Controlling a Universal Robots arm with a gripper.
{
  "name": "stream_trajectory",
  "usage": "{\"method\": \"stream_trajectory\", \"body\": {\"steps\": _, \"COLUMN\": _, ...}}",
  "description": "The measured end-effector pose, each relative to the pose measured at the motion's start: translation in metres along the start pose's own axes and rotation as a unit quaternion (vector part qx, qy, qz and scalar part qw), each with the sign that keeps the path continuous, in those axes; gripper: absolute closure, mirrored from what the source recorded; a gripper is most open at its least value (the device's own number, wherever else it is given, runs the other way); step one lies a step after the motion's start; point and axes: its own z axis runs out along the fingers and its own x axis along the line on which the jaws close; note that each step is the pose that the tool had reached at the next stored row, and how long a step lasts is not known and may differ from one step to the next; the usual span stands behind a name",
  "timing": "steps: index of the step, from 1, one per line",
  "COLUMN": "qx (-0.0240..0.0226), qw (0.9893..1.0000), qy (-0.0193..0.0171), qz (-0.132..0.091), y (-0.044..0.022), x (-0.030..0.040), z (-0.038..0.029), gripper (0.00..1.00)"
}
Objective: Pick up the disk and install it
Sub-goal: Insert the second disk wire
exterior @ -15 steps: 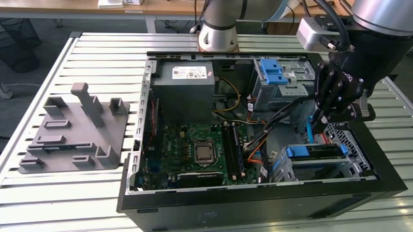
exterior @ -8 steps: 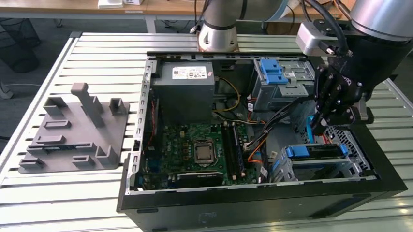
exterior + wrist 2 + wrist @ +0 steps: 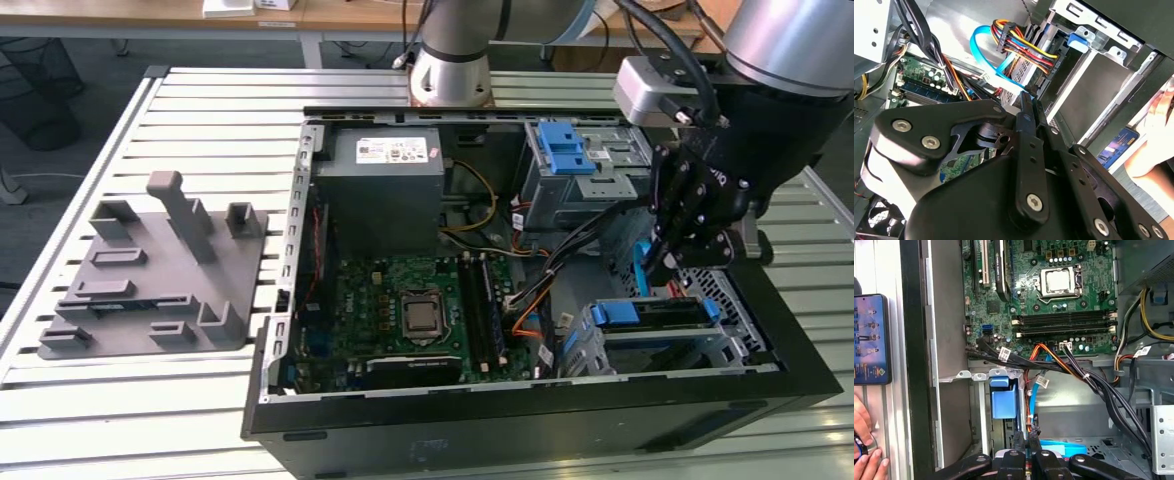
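One gripper hangs above the disk, bedded lengthwise in its bay.

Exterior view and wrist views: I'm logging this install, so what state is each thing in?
Computer case: open, lying on its side.
Claw: shut, holding the end of the blue cable, low inside the case by the drive cage.
Disk: sitting in the drive cage, not gripped.
Processor socket: uncovered.
Phone: screen lit.

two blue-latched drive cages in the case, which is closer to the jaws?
The lower cage, at the case's front corner: the gripper hangs just above it. The other cage sits farther back, beside the power supply.
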Motion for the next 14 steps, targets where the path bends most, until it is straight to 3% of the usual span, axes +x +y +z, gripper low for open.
{"method": "stream_trajectory", "body": {"steps": 7, "qx": 0.0003, "qw": 1.0, "qy": 0.0004, "qz": 0.0, "y": -0.001, "x": 0.0009, "z": 0.0054, "gripper": 0.82}}
{"method": "stream_trajectory", "body": {"steps": 14, "qx": 0.0002, "qw": 1.0, "qy": -0.0007, "qz": 0.0, "y": -0.0012, "x": 0.0014, "z": 0.0065, "gripper": 0.82}}
